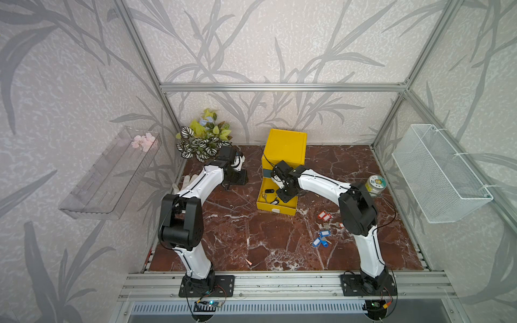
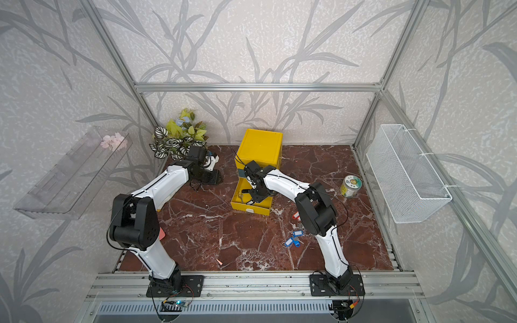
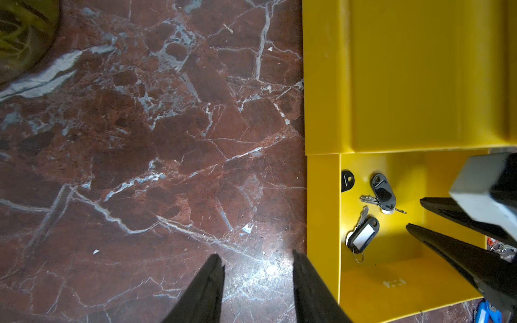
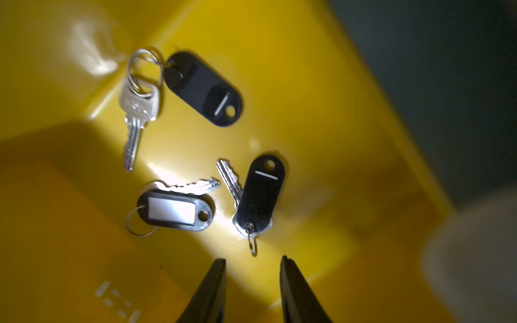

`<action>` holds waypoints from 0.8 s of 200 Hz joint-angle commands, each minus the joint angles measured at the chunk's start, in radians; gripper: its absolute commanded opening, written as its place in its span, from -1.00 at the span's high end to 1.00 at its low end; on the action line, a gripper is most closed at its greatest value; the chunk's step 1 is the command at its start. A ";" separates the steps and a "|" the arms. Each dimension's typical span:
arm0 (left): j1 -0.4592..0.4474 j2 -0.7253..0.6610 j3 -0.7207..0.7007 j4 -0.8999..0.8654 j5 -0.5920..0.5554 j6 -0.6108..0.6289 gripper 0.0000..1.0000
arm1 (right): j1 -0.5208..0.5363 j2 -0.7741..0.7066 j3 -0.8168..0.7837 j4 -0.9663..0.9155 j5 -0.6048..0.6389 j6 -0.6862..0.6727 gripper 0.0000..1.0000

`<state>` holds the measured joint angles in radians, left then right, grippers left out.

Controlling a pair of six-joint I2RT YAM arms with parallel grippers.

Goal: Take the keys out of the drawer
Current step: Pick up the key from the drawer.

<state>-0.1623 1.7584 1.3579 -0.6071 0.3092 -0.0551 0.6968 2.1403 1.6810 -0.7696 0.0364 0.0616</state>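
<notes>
Right pincer (image 1: pixel 281 194) is being held inside the open yellow drawer (image 1: pixel 275 209), which is being shown in both top views pulled out of a yellow box (image 1: pixel 285 145). Black-tag keys (image 1: pixel 269 192) are being seen on the drawer floor just beside it. Red-tag keys (image 1: pixel 322 215) and blue-tag keys (image 1: pixel 320 239) are being seen outside the drawer, on the table (image 1: pixel 237 237) near the right arm. Left pincer (image 1: pixel 237 179) is being held low between a plant (image 1: pixel 202 139) and the box. The table is being shown as red-brown marble with white veins, and the walls as grey-leaf wallpaper inside a metal frame. A clear shelf (image 1: pixel 109 179) and a wire basket (image 1: pixel 439 173) are being carried by the side walls. A jar (image 1: pixel 376 186) label is being shown too small to be read.

From the left wrist, the left pincer's fingers (image 3: pixel 216 268) are being held apart over bare table just beside the drawer wall, with nothing between them.

From the right wrist, the right pincer is being held with its jaws apart and nothing gripped, above three black-tag keys. One tag's white window is being shown blank. A key stamp and raised marks on the drawer floor are being blurred beyond reading.
</notes>
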 commanded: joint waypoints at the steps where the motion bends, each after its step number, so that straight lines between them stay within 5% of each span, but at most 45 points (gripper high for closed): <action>1: 0.006 0.014 0.014 -0.036 0.028 0.008 0.13 | -0.012 -0.033 -0.035 0.026 0.013 0.022 0.28; 83: -0.011 -0.044 -0.040 -0.013 0.024 0.005 0.14 | -0.012 -0.013 -0.047 0.137 0.035 -0.009 0.30; 160: -0.022 -0.036 -0.027 -0.029 0.020 0.008 0.14 | -0.017 -0.022 -0.092 0.165 -0.004 0.000 0.60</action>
<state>-0.1814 1.7443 1.3251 -0.6178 0.3248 -0.0555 0.6922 2.1407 1.6081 -0.6292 0.0349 0.0547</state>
